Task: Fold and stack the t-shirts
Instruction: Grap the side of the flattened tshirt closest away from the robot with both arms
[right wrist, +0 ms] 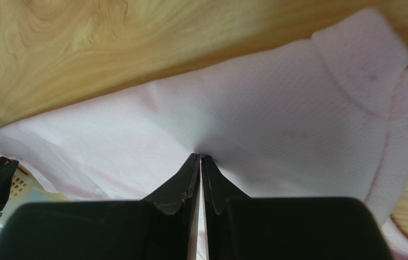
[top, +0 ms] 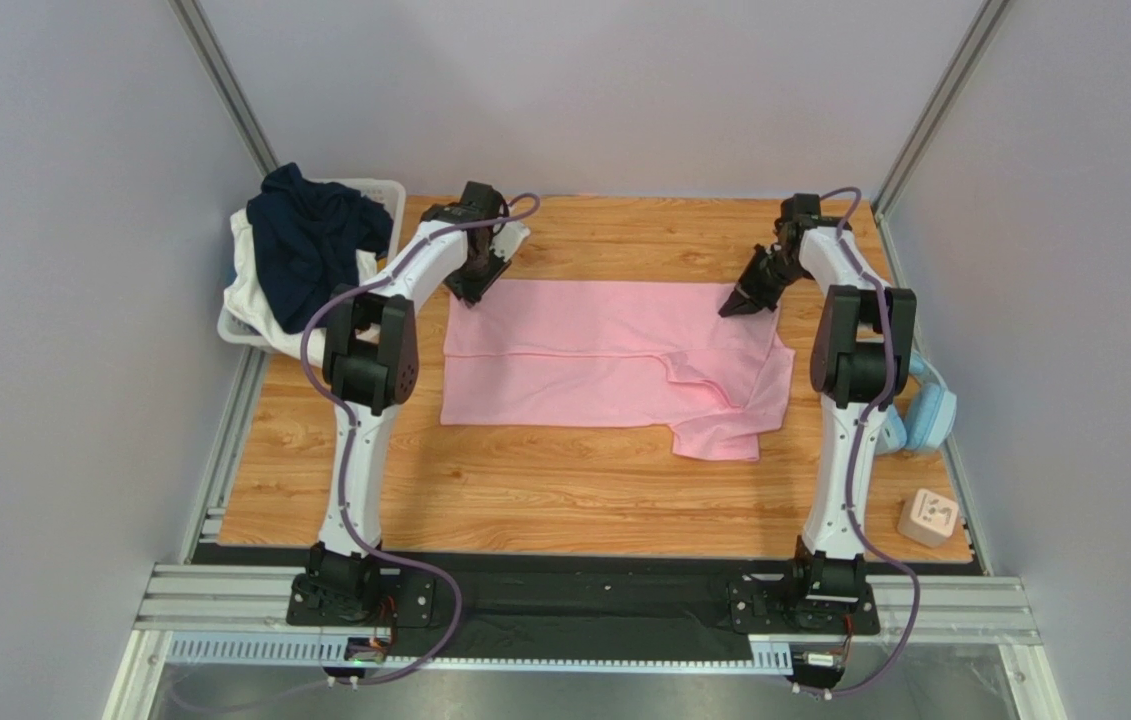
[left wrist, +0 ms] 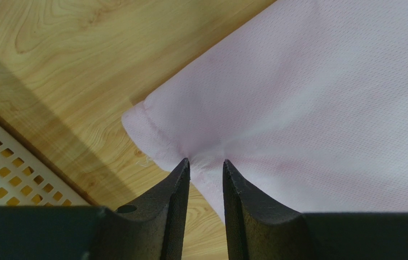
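The left gripper [left wrist: 205,164] is pinching the far corner of the pink t-shirt [left wrist: 309,92] between partly open jaws. The right gripper [right wrist: 200,158] is opening to let go of its far edge. Two shirts are showing: the pink one is lying flat on the table [top: 526,495], and the navy t-shirt [top: 313,233] is sitting heaped on the white basket [top: 383,192].

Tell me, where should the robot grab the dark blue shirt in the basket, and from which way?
Probably pinch the highest bunched hump of the navy t-shirt, coming straight down from above. It lies crumpled in a heap over the white basket, so no flat edge or corner shows, and the raised folds give fingers cloth to close on. The left gripper is nearer.
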